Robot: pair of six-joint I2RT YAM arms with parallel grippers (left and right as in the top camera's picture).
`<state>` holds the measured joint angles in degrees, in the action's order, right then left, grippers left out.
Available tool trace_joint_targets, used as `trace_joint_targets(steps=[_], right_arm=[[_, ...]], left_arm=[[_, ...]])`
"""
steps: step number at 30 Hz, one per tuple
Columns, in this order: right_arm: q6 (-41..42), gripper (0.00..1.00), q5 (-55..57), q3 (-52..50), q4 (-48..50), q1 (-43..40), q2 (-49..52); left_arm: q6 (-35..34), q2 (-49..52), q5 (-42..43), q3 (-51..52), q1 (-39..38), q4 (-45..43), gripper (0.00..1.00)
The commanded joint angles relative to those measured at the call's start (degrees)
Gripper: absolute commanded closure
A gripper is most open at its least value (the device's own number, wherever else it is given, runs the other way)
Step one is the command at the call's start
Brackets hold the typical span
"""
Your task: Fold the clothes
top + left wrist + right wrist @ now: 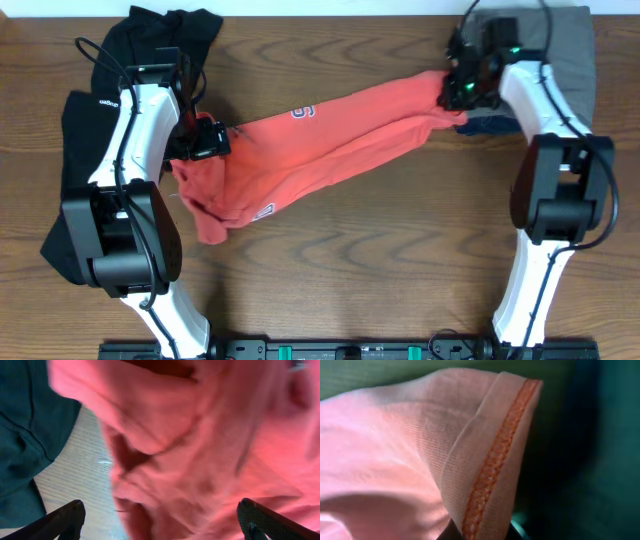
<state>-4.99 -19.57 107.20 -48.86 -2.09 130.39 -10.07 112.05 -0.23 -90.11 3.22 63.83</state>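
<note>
Closest to us, our right hand (460, 90) is clenched on the stitched hem of the coral-red T-shirt (395, 460), and the fabric folds over just above the pinch. Our left hand (162, 520) is released, its dark fingers (70, 517) spread wide with rumpled coral cloth beyond them. The shirt stretches in a loose band across the wooden bench (350, 250) between both hands. Farther back, a black garment (150, 30) lies under the left arm, and a grey cloth (570, 50) sits at the far right corner.

Crumpled coral-red T-shirt (330, 140) stretches diagonally across the middle, while the black garment (80, 150) lies rumpled far left.
</note>
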Motion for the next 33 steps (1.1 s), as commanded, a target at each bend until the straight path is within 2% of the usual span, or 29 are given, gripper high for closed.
trace_joint_targets(steps=[1, 7, 15, 21, 33], right_arm=[[-0.55, 0.99, 0.02, 4.57, -2.56, -1.95, -3.58], [-4.35, 0.99, 0.04, 11.45, -10.71, -2.43, -3.87], [-4.37, 0.99, -0.61, 17.92, -18.56, -0.46, -4.31], [-5.2, 0.99, -0.31, 17.38, -21.46, 5.68, -4.37], [-4.92, 0.99, 0.13, 14.25, -21.09, 18.91, -4.37]], left_arm=[[0.39, -0.52, -0.46, 0.15, 0.24, -0.37, 0.01], [0.39, -0.52, -0.48, 0.15, 0.26, -1.73, 0.01], [0.39, -0.52, -0.48, 0.15, 0.26, -3.58, 0.01], [0.37, -0.52, -0.48, 0.15, 0.26, -5.03, 0.02], [0.37, -0.52, -0.48, 0.15, 0.26, -5.9, 0.02]])
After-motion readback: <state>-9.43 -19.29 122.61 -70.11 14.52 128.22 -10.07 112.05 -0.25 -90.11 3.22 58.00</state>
